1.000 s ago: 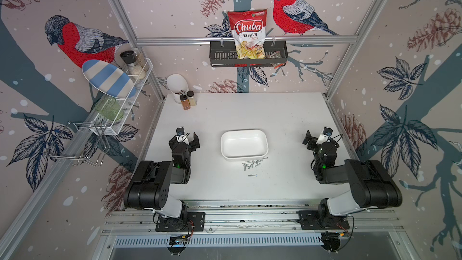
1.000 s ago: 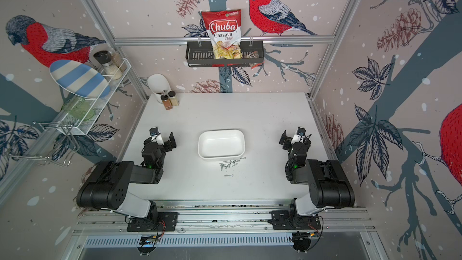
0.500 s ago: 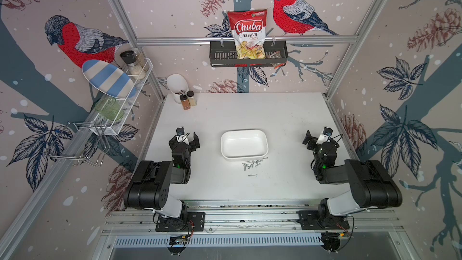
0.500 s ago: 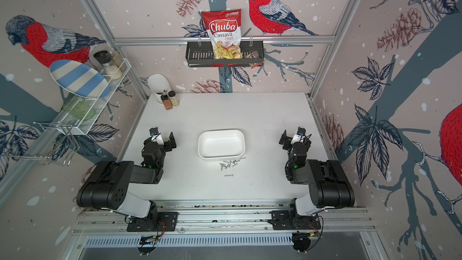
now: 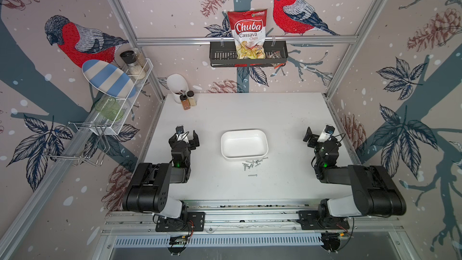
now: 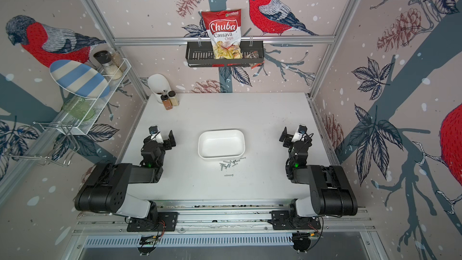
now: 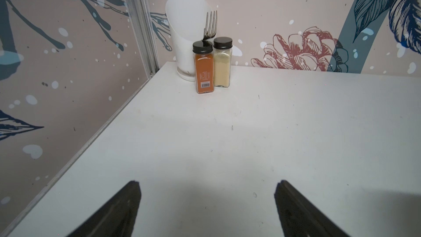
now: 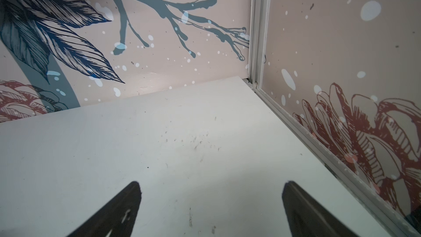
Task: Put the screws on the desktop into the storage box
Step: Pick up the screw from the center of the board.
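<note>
both my left fingers (image 7: 123, 206) and my right fingers (image 8: 303, 210) stand spread wide with nothing between them, each over bare desk (image 5: 250, 111) at its own side, well apart from the work. the screws (image 5: 253, 164) lie in a small loose heap on the desk just beside the near wall of the storage box (image 5: 243, 143), which is empty. one stray screw (image 5: 252, 175) lies apart from the heap, a little nearer to me. none is in the box, so i judge the task not yet begun.

what could go wrong, as i see it: the screws are thin and lie flat, so a pinch that comes down slightly off may slide over a shaft and flick it away, or roll it across the desk. in the heap they cross one another, so closing on one could drag or scatter its neighbours. the heap sits so close to the box wall that a wide finger could shove the light box. neither wrist camera shows the screws now, so my approach must lean on the top views.
</note>
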Controlling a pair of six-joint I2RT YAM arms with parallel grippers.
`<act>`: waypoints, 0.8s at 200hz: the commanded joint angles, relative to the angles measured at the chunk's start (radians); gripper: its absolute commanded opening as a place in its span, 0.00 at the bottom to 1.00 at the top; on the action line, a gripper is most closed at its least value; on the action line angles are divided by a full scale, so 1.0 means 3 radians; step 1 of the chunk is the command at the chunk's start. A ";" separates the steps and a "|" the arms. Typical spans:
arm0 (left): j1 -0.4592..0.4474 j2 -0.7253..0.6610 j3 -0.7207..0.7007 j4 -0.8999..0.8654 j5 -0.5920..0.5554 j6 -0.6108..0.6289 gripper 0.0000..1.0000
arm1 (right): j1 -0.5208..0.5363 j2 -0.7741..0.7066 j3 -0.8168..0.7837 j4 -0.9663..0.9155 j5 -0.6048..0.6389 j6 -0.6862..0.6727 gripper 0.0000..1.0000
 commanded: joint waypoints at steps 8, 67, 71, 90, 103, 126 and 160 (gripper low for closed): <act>-0.0127 -0.0388 0.0055 -0.0307 -0.0067 0.0118 0.95 | 0.0144 -0.0331 0.0229 -0.0741 -0.0434 -0.0292 1.00; -0.0360 -0.1153 0.0260 -0.1019 0.0458 -0.0131 0.92 | 0.1206 -0.0993 0.0685 -0.1803 -0.1241 -0.0722 1.00; -0.0383 -0.1178 0.0260 -0.1026 0.0500 -0.0127 0.91 | 0.1342 -0.0983 0.0761 -0.1923 -0.1255 -0.0775 0.99; -0.0443 -0.1225 0.0274 -0.1009 0.0739 -0.0128 0.91 | 0.1929 -0.0874 0.1102 -0.2495 -0.1093 -0.0979 0.93; -0.0449 -0.1212 0.0296 -0.1024 0.0918 -0.0152 0.90 | 0.2323 -0.0759 0.1274 -0.2822 -0.0967 -0.1082 0.87; -0.0452 -0.1209 0.0329 -0.1058 0.1165 -0.0207 0.87 | 0.2854 -0.0551 0.1441 -0.3305 -0.0744 -0.1286 0.77; -0.0460 -0.1309 0.0380 -0.1215 0.1192 -0.0282 0.87 | 0.3264 -0.0415 0.1392 -0.3495 -0.0716 -0.1461 0.61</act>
